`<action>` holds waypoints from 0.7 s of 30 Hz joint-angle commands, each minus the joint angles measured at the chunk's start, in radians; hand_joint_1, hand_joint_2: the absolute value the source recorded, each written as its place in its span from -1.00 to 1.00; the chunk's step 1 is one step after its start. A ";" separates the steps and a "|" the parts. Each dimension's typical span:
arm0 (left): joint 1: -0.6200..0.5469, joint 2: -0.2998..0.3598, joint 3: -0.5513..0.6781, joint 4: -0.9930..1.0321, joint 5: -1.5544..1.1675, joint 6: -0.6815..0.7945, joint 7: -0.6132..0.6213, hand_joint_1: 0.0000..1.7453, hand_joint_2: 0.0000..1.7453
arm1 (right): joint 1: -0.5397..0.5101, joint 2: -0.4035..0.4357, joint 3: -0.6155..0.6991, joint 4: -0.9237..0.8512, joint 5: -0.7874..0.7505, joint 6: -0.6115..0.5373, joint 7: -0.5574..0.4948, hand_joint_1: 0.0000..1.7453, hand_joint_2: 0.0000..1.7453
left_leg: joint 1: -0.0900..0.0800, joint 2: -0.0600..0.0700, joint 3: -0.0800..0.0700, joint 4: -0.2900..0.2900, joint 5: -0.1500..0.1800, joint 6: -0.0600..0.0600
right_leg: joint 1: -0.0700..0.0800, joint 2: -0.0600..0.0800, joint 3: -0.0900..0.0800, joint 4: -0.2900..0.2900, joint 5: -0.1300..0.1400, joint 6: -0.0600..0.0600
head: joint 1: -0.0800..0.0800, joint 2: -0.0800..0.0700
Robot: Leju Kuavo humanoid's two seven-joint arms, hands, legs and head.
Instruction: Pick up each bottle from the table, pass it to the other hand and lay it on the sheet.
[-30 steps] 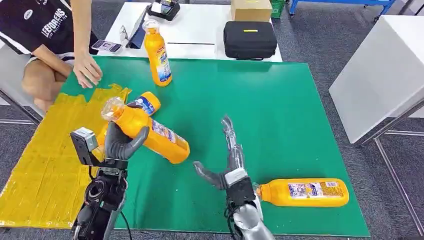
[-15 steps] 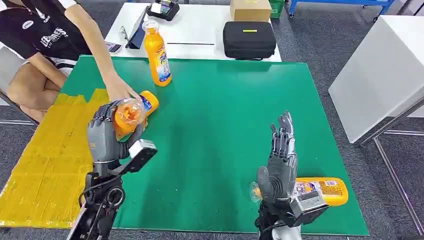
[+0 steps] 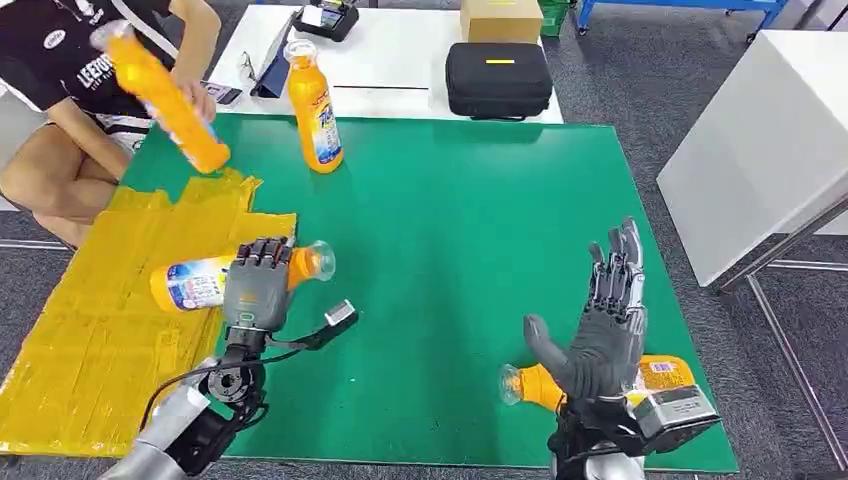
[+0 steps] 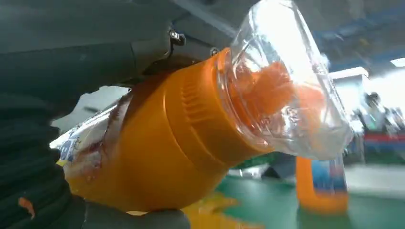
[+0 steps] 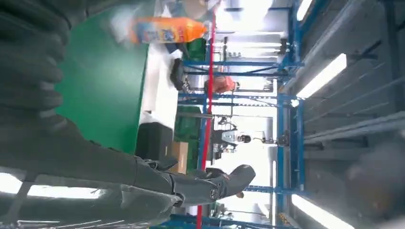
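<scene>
My left hand (image 3: 258,290) grips an orange bottle (image 3: 195,283) that is on its side over the right edge of the yellow sheet (image 3: 80,350), its clear cap (image 3: 320,260) pointing over the green mat (image 3: 460,220). Up close, the left wrist view has this bottle (image 4: 191,133) against the palm (image 4: 38,191). My right hand (image 3: 600,335) is open with its fingers spread upward, just above a second bottle (image 3: 660,375) lying at the mat's front right. A third bottle (image 3: 315,105) stands upright at the back. A person holds a fourth bottle (image 3: 165,95) in the air.
The person (image 3: 60,60) sits at the back left beside the sheet. Behind the mat, a white table carries a black case (image 3: 498,78), a cardboard box (image 3: 502,18) and a phone (image 3: 222,92). Another white table (image 3: 760,150) stands to the right.
My left hand is bringing its bottle down toward the sheet. The person has lifted the other bottle off the sheet. My right hand has drifted slightly right, still open.
</scene>
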 commanded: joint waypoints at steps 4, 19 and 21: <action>-0.101 0.032 -0.002 0.307 -0.003 -0.010 -0.052 1.00 1.00 | -0.040 0.026 -0.070 0.064 0.084 0.038 0.075 -1.00 1.00 | 0.001 0.000 0.003 0.000 -0.001 0.000 | 0.001 0.000 0.003 -0.001 -0.001 -0.004 | 0.000 0.000; -0.064 0.017 0.292 0.322 0.024 0.026 -0.027 -1.00 1.00 | -0.014 -0.031 0.003 0.060 0.683 -0.070 0.237 -1.00 1.00 | 0.001 0.001 0.004 0.000 -0.002 0.001 | 0.001 0.001 0.004 -0.001 -0.001 -0.004 | 0.000 0.000; -0.062 0.010 0.349 0.313 0.013 0.025 -0.035 -1.00 1.00 | -0.004 -0.035 0.002 0.049 0.695 -0.068 0.234 -1.00 1.00 | 0.001 0.000 0.004 0.000 -0.002 0.001 | 0.001 0.000 0.004 -0.001 -0.001 -0.004 | 0.000 0.000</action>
